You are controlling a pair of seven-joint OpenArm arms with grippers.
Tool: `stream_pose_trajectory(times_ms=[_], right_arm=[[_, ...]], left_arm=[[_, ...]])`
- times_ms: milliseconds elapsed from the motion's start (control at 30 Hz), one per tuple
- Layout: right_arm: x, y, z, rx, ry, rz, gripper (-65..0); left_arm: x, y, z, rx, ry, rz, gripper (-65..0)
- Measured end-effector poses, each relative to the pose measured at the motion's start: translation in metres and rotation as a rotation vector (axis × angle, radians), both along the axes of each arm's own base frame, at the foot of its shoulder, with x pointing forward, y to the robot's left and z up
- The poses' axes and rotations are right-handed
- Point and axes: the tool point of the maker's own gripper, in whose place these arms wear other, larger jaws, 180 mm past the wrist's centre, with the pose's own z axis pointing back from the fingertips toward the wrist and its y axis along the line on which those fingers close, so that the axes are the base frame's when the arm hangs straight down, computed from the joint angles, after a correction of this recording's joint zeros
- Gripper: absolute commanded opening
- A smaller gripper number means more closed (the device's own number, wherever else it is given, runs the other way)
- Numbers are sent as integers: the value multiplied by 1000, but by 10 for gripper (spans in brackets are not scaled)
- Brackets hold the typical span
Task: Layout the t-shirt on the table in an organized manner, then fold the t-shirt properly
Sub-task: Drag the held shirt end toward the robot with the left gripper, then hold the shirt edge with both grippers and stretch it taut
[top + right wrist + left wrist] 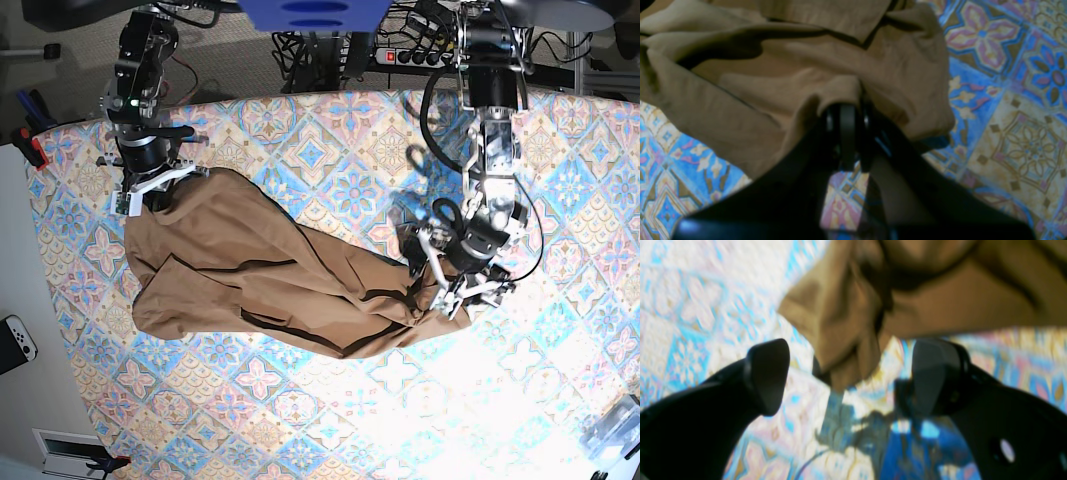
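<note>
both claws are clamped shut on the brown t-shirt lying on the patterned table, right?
Not quite: only the right claw is shut on the t-shirt. The left wrist view shows the left claw open, with the cloth loose between its fingers. The shirt does lie on the patterned table.

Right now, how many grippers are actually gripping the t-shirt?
1. The right gripper is shut on the t-shirt at its far-left corner in the base view. The left gripper stands open at the shirt's other end, holding nothing.

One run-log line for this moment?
phase: spreading | t-shirt: bunched on table | left gripper: open, corner between jaws | right gripper: shut on t-shirt
</note>
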Motion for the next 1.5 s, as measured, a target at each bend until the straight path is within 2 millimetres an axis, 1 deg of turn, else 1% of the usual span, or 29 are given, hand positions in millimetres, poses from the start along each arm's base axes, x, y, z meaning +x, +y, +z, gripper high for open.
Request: stream_pose_trajectory(times_ms=[100,133,233,333,433,500,567,667,700,767,833,900,933,967,1000,1067,1100,1133,1167,1200,1233,1267,1300,1367,1400,1433,1500], right_arm=[[0,0,0,0,1,0,-650],[0,0,0,-1,1,0,-650],[0,0,0,0,1,0,-650],[0,0,0,-1,1,0,-650],[0,0,0,0,0,0,-650],[0,0,0,0,1,0,-650],[0,0,0,-1,1,0,-650],[0,0,0,0,1,0,-650],[0,0,0,-1,0,0,-650],[0,-1,0,-1,0,-2,-650],[0,-1,0,0,0,-2,-650],[0,-2,1,-1,-2,-7,-650],[0,-5,1,-4,-2,-13,-650],[0,-10,2,-9,-6,-24,-650],[-2,-13,3,-14,-6,-32,-650],[-3,-8,-1,-21,7,-17,-650],[-2,-2,-2,-11,12,2,-650],[-2,-5,0,6,2,-12,-650],[-3,-11,3,23,-12,-36,-650],[-5,-23,4,-4,-9,-71,-650],[-7,-32,5,-29,2,-87,-650],[-10,-36,1,-55,29,-88,-650],[-11,-35,0,-52,40,-80,-650],[-13,-39,3,-3,14,-101,-650],[-16,-47,5,5,8,-136,-650],[-20,-56,4,-24,27,-142,-650],[-25,-53,2,-64,54,-67,-650]], left_arm=[[8,4,-17,42,43,5,-152],[10,7,-19,56,51,9,-157],[20,10,-16,61,47,17,-175],[36,10,-10,51,36,20,-213],[48,11,-9,45,40,22,-293],[51,8,-15,59,54,3,-360],[53,-3,-22,56,42,-43,-455],[48,-15,-29,33,46,-72,-627],[48,-16,-30,27,48,-67,-650],[51,-7,-23,-7,33,-24,-650],[54,8,-5,-27,-23,50,-650],[46,19,24,-26,-120,85,-650],[39,20,37,-19,-163,82,-650],[33,17,40,-12,-173,63,-650],[26,13,33,11,-144,38,-650],[10,9,10,103,-34,-55,-650],[3,6,11,121,-34,-75,-650],[-4,5,22,139,-60,-97,-650],[-11,7,35,154,-98,-117,-650],[-14,9,40,153,-118,-135,-650],[-17,17,37,162,-106,-120,-650],[-24,29,27,203,-59,-89,-650],[-34,36,19,239,-24,-77,-650],[-53,41,21,233,-37,-78,-650],[-62,43,18,218,-29,-81,-650],[-69,51,11,230,-4,-71,-650],[-83,67,0,251,45,-30,-650]])
